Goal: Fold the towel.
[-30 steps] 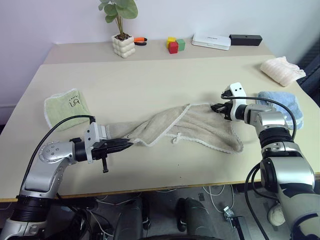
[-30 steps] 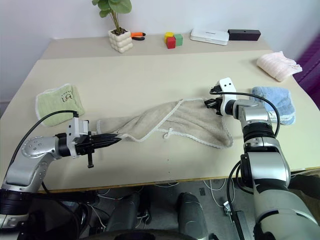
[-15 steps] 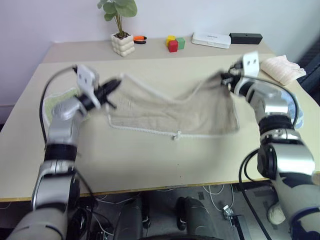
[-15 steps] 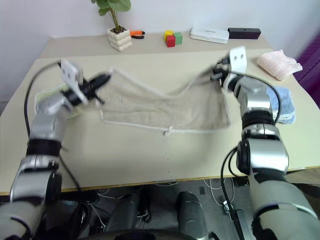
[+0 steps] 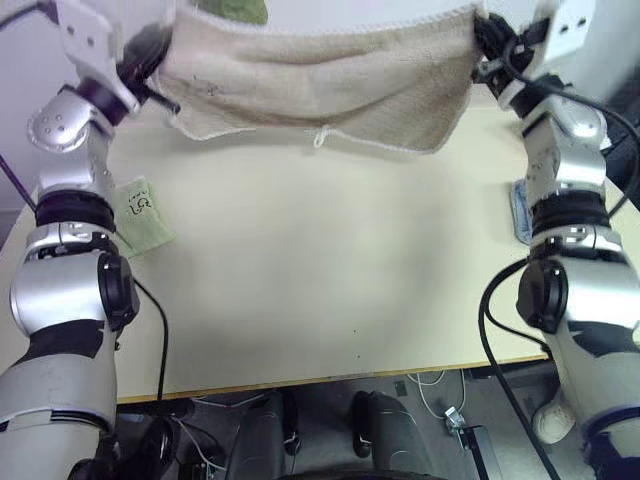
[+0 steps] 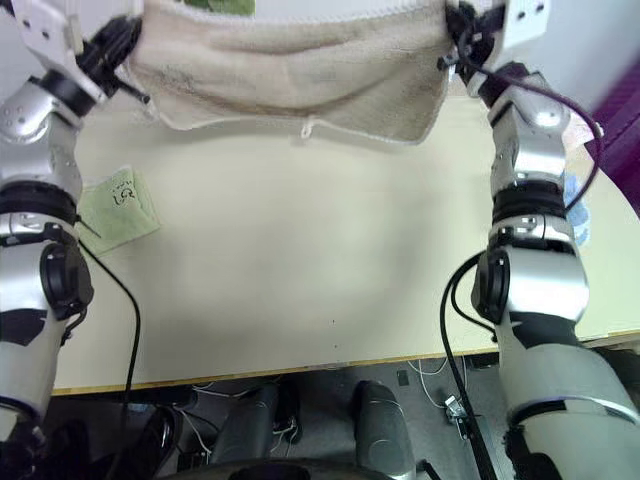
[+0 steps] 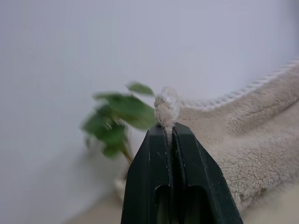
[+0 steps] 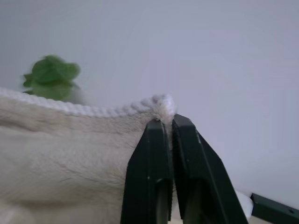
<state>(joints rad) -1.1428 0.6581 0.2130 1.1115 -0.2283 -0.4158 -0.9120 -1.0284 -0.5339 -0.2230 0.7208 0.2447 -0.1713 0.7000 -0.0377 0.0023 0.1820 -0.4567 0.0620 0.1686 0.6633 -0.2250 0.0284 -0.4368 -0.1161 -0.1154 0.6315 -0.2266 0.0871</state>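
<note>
Left eye view. We recorded the towel [image 5: 320, 80] held in the air above the table [image 5: 330, 270], stretched between two raised arms, its top edge sagging in a shallow curve and its lower edge hanging lowest near the corners with a small white loop [image 5: 320, 138] hanging at the middle. The left gripper [image 5: 160, 62] was clamped on one upper corner, the right gripper [image 5: 482, 42] on the other. Beside the left arm a small green towel [image 5: 138, 215] lay flat on the table; a strip of light blue towel [image 5: 519, 210] showed behind the right forearm.

Right eye view. We noted the same hanging towel [image 6: 290, 75], well clear of the tabletop. The plant behind it was hidden but for a scrap of green at the top. The upper corners ran close to the frame's edge, so the grips were hard to make out here.

Left wrist view. We saw the two black fingers [image 7: 154, 177] pressed together on a pinch of terry and white cord, a tuft standing above the tips. The plant [image 7: 119, 126] stood blurred beyond.

Right wrist view. We saw the fingers [image 8: 149, 177] closed on the corded corner likewise.

Handling. We judged the cloth soft, limp and light, thick enough to drape heavily between holds; not slippery, not fragile. The corded corners seemed the sound places to hold. The pinches looked shallow, so a jerk might pull a corner free.
</note>
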